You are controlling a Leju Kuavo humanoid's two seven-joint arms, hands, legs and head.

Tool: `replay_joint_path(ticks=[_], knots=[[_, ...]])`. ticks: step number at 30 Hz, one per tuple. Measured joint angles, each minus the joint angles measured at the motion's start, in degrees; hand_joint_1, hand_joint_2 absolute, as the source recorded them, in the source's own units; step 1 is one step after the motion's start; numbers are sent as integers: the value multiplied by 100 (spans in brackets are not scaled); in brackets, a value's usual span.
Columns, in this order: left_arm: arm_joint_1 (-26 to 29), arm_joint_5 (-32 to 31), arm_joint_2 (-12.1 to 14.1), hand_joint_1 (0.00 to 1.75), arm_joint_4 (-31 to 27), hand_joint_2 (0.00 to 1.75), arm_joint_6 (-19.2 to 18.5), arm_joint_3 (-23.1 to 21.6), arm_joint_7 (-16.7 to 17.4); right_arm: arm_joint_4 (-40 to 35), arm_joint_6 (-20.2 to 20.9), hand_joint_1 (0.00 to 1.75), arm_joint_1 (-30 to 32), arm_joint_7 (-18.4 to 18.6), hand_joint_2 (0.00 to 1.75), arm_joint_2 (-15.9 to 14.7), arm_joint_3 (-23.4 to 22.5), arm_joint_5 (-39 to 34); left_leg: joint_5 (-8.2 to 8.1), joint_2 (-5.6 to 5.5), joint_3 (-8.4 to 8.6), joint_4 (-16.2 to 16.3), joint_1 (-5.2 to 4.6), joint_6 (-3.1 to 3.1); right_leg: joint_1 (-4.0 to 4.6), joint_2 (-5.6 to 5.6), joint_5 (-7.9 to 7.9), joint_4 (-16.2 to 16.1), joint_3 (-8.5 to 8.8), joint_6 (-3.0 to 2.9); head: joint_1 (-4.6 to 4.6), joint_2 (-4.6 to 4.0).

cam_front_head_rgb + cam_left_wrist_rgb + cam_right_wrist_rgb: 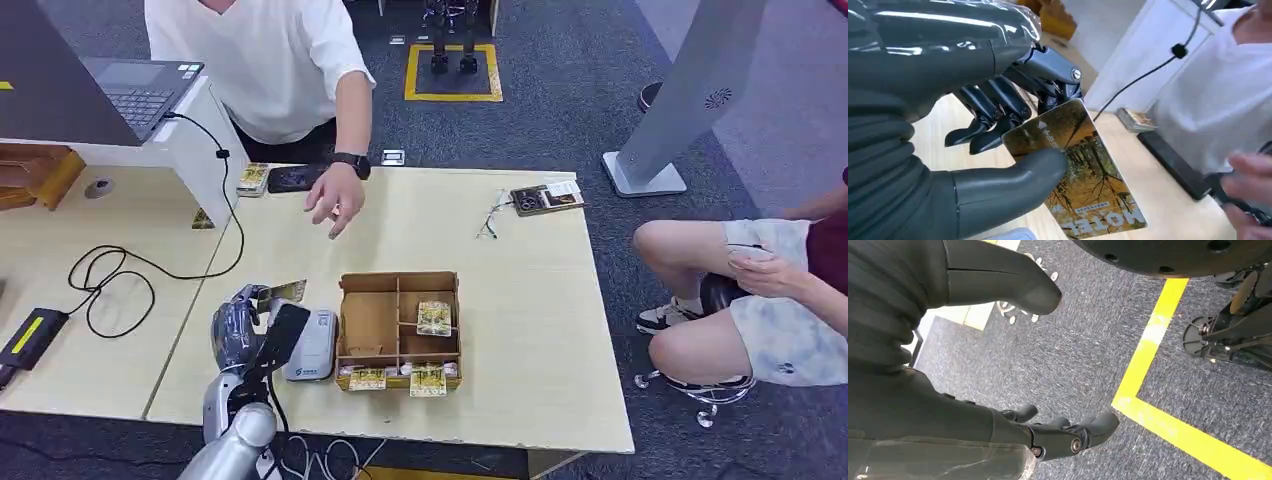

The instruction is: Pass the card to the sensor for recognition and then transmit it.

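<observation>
Holding the card [1083, 170] pinched in left-hand [240, 330] fingers [993, 135] beside the sensor [312, 348], we judge handover to the person's hand [335, 200] next; right hand [1048, 435] hangs, its fingers apart.

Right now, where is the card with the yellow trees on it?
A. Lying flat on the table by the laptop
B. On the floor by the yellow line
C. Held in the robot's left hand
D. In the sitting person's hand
C: the left hand holds the card between its thumb and fingers, above the white sensor beside the wooden box.
</observation>
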Motion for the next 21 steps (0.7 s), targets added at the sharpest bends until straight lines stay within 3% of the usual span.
replay_joint_path(ticks=[3,5,11,21], knots=[[80,-735,-255,175,-358,175,0,334,-566,2,2,0,-2,-2,175,0,0,48,0,-4,-3,0,0,0,0,-2,0,0,-1,0,2,0],[97,-1043,-400,175,-570,175,0,464,-692,2,9,0,-10,-5,175,2,0,90,0,-4,-2,0,-1,0,-1,-1,0,-1,-1,0,2,0],[53,-1394,-593,175,-882,175,0,473,-478,7,24,0,-31,0,175,2,2,109,0,-3,-1,1,-1,0,-2,-2,0,-1,-1,0,0,0],[-348,-1748,-674,175,-805,175,0,553,-292,9,24,0,-78,4,175,2,31,214,2,-3,-1,1,-1,2,-1,0,1,0,-1,0,0,0]])
